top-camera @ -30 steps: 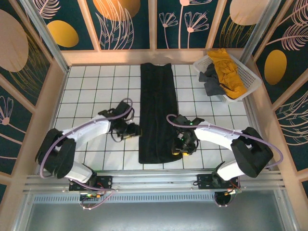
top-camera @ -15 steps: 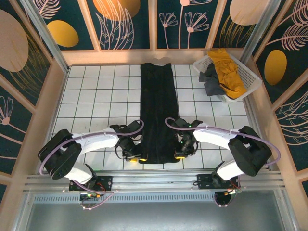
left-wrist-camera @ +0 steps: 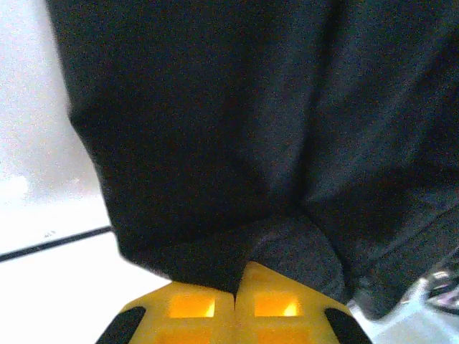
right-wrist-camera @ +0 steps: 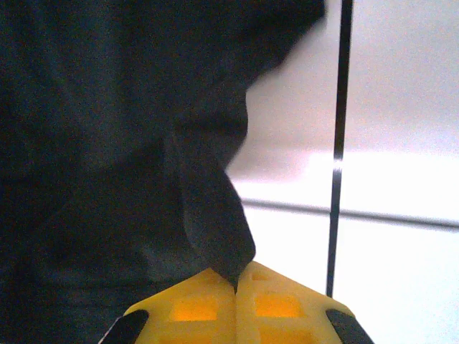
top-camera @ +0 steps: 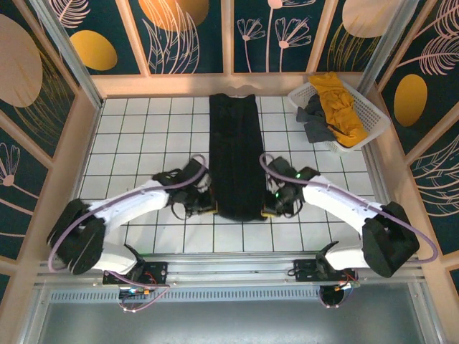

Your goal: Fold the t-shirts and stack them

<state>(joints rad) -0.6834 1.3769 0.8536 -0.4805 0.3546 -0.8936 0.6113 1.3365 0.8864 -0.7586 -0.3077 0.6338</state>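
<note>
Left wrist view: the left hand [left-wrist-camera: 235, 285] is seen shut, a pinch of the black t-shirt [left-wrist-camera: 215, 143] clamped between its yellow fingers [left-wrist-camera: 190, 304]. In the right wrist view, the right hand [right-wrist-camera: 237, 281] is likewise closed on a fold at the cloth's right edge, with the bare tiled surface [right-wrist-camera: 387, 236] beyond. The top external view adds the layout: the shirt is laid as a long narrow strip down the middle, its near end gripped at both corners. Open tiles are left on either side. At the far right, the mustard t-shirt [top-camera: 337, 100] and the dark grey t-shirt [top-camera: 314, 123] are held in a white basket [top-camera: 376, 119].
</note>
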